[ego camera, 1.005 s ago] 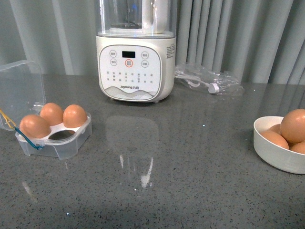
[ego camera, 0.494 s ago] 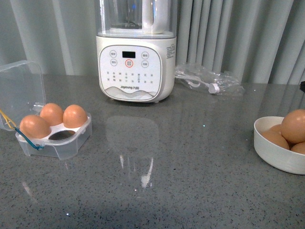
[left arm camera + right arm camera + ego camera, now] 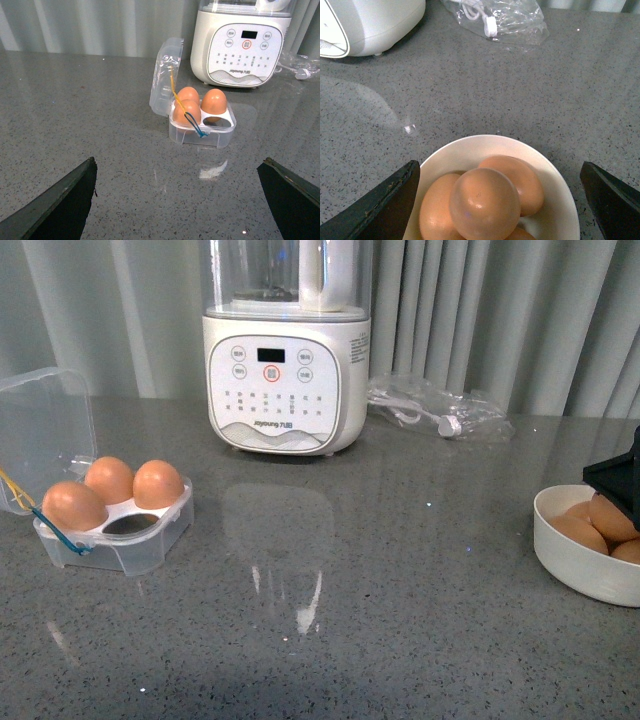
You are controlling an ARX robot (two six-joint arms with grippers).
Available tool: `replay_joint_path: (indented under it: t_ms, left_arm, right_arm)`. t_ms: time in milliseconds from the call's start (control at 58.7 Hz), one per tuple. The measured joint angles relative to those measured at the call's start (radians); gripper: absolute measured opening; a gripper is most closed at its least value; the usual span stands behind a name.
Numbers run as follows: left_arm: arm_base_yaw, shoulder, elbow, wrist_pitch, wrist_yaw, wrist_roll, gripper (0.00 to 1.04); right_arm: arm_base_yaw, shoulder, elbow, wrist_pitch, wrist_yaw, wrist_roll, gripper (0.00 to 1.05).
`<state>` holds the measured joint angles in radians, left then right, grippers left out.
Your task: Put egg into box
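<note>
Right side of the grey speckled stone surface [image 3: 400, 620]: the smooth orange-brown egg [image 3: 485, 202] sits on top of a small heap of like eggs in a round white bowl [image 3: 572, 562]. Seen from the wrist it looks foreshortened, so the line of its long axis cannot be read with certainty. The right hand [image 3: 497, 167] hangs over the bowl with its dark fingers spread wide either side of the egg, touching nothing.

Far across on the left stands the box [image 3: 140, 545], a small clear plastic case with rounded corners. Its lid [image 3: 45, 425] is swung up and back, and a blue-and-yellow band [image 3: 50, 522] is draped over the near-left corner. Three eggs [image 3: 108, 478] stand on end in its cups; the near-right cup is empty. The left hand [image 3: 178, 160] is also open, its fingers wide apart, near of the box and well clear of it.

Behind, a glossy white appliance [image 3: 285, 370] with a clear jar, and a crumpled plastic bag [image 3: 440, 412] holding a white cable.
</note>
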<state>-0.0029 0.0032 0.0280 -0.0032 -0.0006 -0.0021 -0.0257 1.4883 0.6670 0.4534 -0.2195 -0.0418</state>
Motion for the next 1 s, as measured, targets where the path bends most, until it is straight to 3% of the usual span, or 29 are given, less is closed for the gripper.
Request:
replay_joint_path:
  t_ms: [426, 749, 1005]
  left_arm:
    - [0.0, 0.0, 0.0, 0.0, 0.0, 0.0, 0.98]
    - [0.0, 0.0, 0.0, 0.0, 0.0, 0.0, 0.98]
    - [0.0, 0.0, 0.0, 0.0, 0.0, 0.0, 0.98]
  right_arm:
    - [-0.008, 0.043, -0.035, 0.025, -0.008, -0.004, 0.97]
    - [-0.008, 0.004, -0.063, 0.027, -0.011, -0.026, 0.47]
    - [0.002, -0.097, -0.068, -0.003, -0.01, -0.048, 0.43]
